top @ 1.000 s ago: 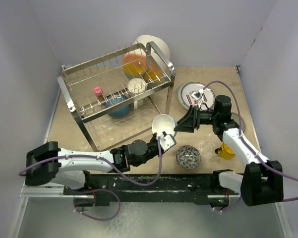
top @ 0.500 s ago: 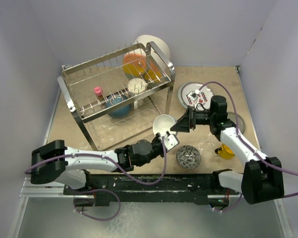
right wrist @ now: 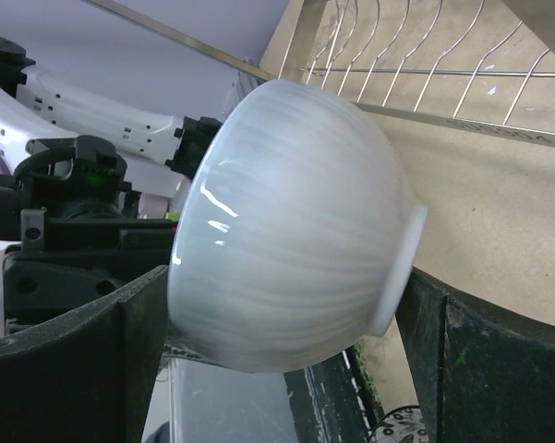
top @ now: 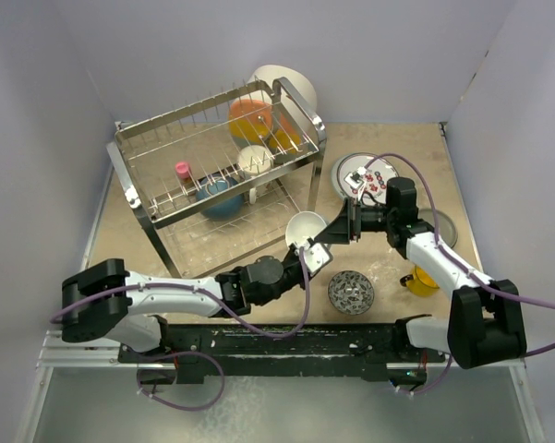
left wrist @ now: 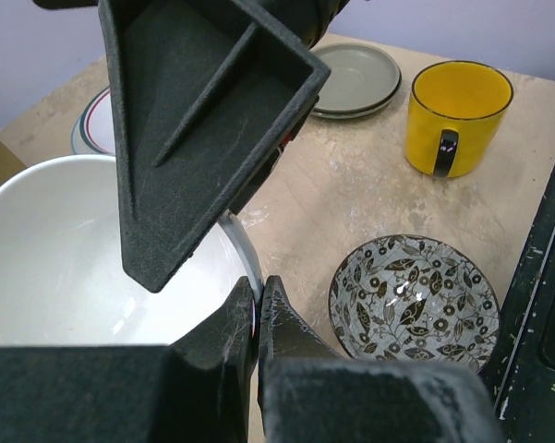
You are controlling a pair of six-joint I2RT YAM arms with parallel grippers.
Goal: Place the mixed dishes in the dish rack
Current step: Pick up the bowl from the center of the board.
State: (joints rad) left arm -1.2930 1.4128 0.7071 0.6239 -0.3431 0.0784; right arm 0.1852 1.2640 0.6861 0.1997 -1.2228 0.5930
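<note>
Top view: the dish rack [top: 157,214] occupies the table's 10 to 11 o'clock sector, carrying orange dishes [top: 250,118], a small pink piece [top: 182,170] and a dark blue bowl [top: 221,197] on its lower tier. The white bowl [top: 305,228] is off the table just beside the rack's corner post, at 4 o'clock from it. The left gripper [top: 312,257] is clamped on the bowl's rim at 6 o'clock. The right gripper [top: 338,230] meets the bowl from 3 o'clock with its jaws spread. The small grey-patterned bowl [top: 351,292] lies at 5 o'clock from the white bowl, the yellow cup [top: 421,281] at 3 o'clock from that, and the red-lettered white plate [top: 353,175] at 1 o'clock from the white bowl. Left wrist view: the left gripper [left wrist: 256,318] has its fingers pressed together on the white bowl [left wrist: 55,268] rim. One finger of the right gripper [left wrist: 199,120] hangs over the bowl's mouth. The patterned bowl [left wrist: 411,300] sits at 3 o'clock, the yellow cup [left wrist: 457,111] at 1 o'clock and the grey plates [left wrist: 358,78] at 12. Right wrist view: the white bowl [right wrist: 295,212] lies on its side, mouth towards 9 o'clock. The right gripper [right wrist: 286,277] stands wide apart astride it. Contact with either finger cannot be determined. Rack wires [right wrist: 425,65] cross at 1 o'clock.
</note>
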